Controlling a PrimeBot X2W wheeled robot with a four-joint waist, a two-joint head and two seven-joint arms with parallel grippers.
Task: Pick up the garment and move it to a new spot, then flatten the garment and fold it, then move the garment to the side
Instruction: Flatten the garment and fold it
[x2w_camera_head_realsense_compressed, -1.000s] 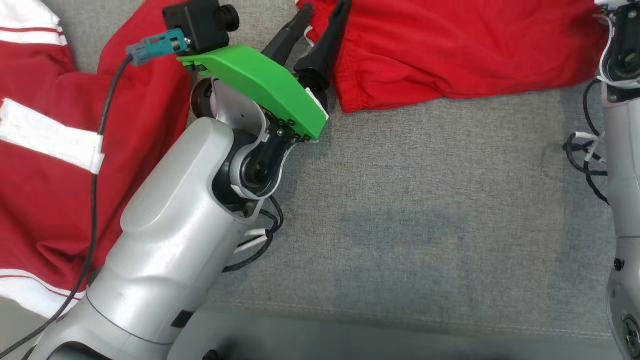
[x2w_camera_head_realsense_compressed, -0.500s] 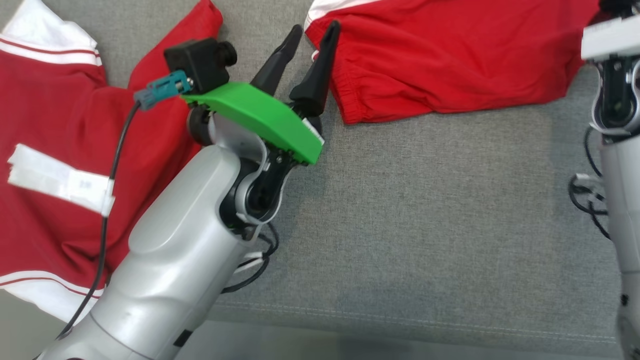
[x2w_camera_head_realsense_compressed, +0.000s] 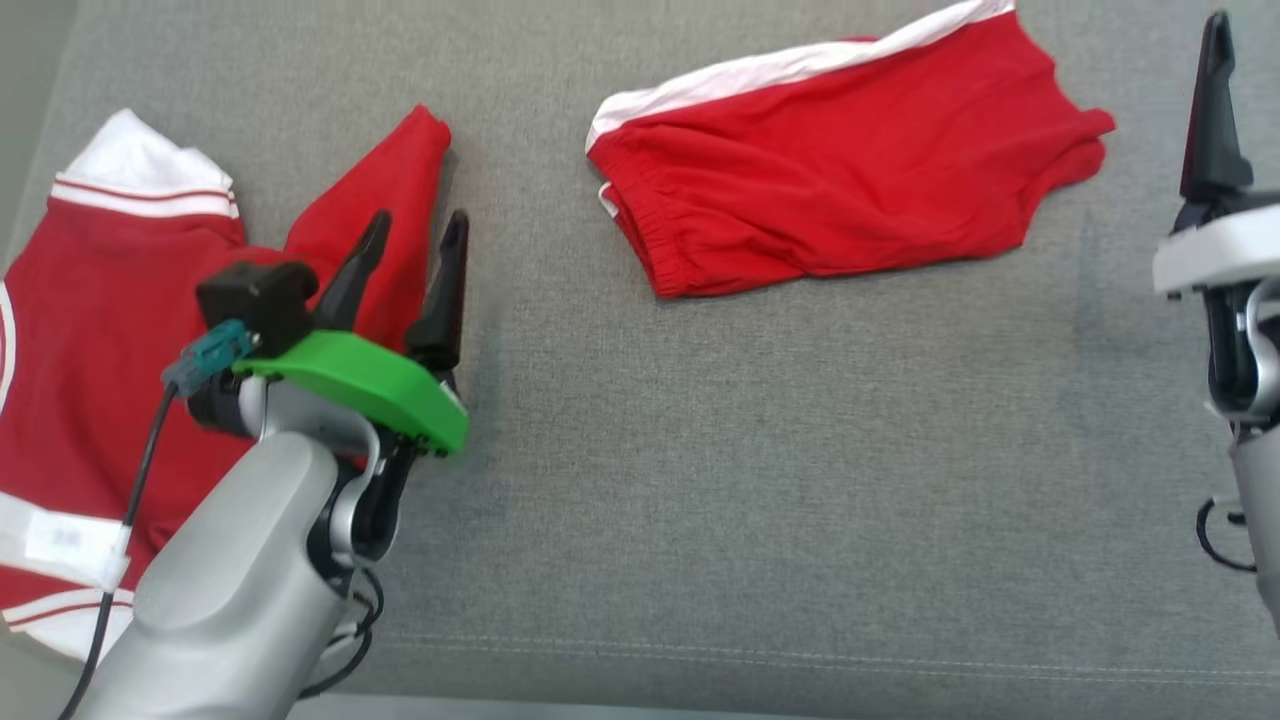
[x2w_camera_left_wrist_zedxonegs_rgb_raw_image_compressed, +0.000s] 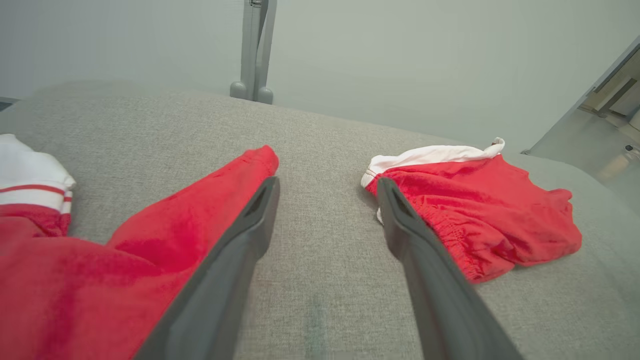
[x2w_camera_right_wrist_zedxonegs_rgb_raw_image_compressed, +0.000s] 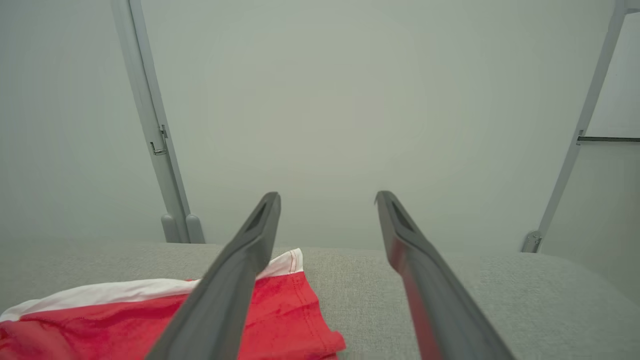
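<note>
Head view gives me the jersey (x2w_camera_head_realsense_compressed: 90, 330); right wrist, a grey post (x2w_camera_right_wrist_zedxonegs_rgb_raw_image_compressed: 148, 125). Red shorts (x2w_camera_head_realsense_compressed: 840, 200) lie folded; left hand (x2w_camera_head_realsense_compressed: 420, 218), right hand (x2w_camera_right_wrist_zedxonegs_rgb_raw_image_compressed: 327, 195) spread empty.

The head camera is looking steeply down from above onto the grey cushioned surface (x2w_camera_head_realsense_compressed: 760, 430), framing the left gripper (x2w_camera_head_realsense_compressed: 420, 218) at lower left. The left wrist camera is riding low and close to the fabric, sighting along its own fingers toward the pale wall (x2w_camera_left_wrist_zedxonegs_rgb_raw_image_compressed: 400, 60), and is sharing the red shorts (x2w_camera_head_realsense_compressed: 830, 215) and the red shirt (x2w_camera_head_realsense_compressed: 100, 340) with the head view. The right wrist camera is facing nearly level past the right gripper (x2w_camera_right_wrist_zedxonegs_rgb_raw_image_compressed: 327, 197) at the same wall, catching a corner of the shorts.
</note>
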